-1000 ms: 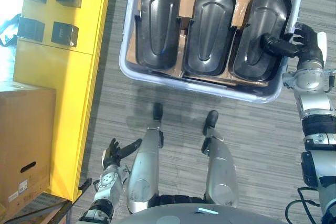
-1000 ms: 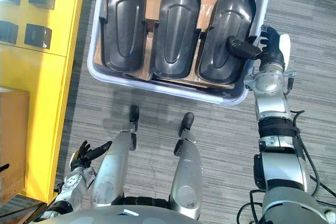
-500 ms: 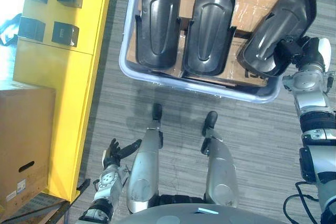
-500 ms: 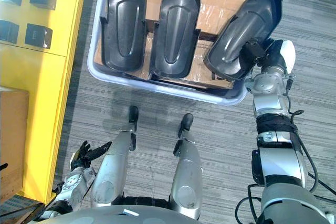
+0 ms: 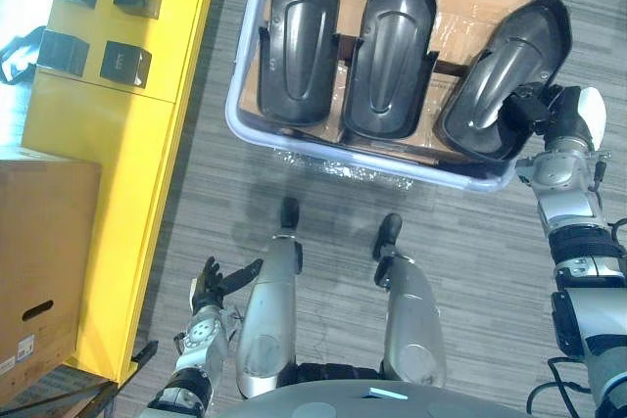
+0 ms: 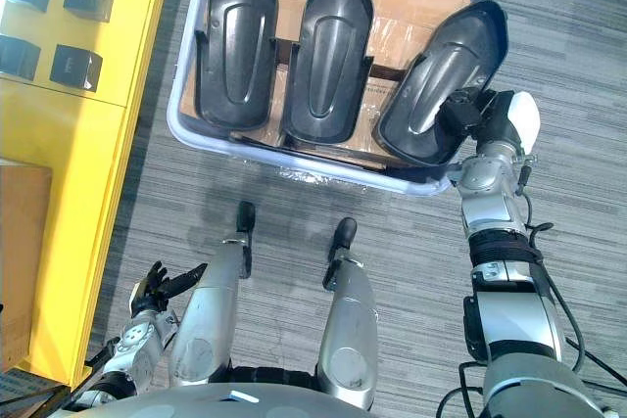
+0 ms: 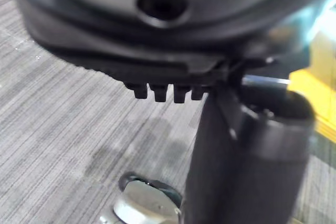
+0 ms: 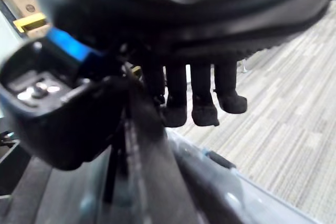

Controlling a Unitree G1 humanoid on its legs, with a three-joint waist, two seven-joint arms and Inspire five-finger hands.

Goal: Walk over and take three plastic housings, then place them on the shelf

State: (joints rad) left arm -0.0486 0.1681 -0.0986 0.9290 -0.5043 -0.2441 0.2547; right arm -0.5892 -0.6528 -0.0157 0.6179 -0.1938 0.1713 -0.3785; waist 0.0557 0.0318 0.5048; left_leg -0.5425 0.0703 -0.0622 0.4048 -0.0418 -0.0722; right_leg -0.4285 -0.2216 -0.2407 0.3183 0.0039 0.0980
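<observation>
Three black plastic housings lie side by side in a pale bin (image 5: 333, 150) lined with cardboard. The left housing (image 5: 299, 41) and the middle housing (image 5: 392, 51) lie flat. The right housing (image 5: 500, 75) is tilted, its far end leaning toward the bin's right corner. My right hand (image 5: 558, 116) is shut on this housing's near edge at the bin's right rim. In the right wrist view its fingers (image 8: 202, 103) curl over the housing's dark edge (image 8: 152, 182). My left hand (image 5: 208, 286) hangs low at the lower left, open and holding nothing.
A yellow shelf (image 5: 108, 144) runs along the left and carries several small black boxes (image 5: 125, 63). A brown cardboard box (image 5: 39, 261) stands at the lower left. Grey striped carpet (image 5: 470, 242) lies between me and the bin.
My right hand has shut on the right housing and raised its near end, so the housing now lies tilted toward the bin's right corner. The left hand has stayed put.
</observation>
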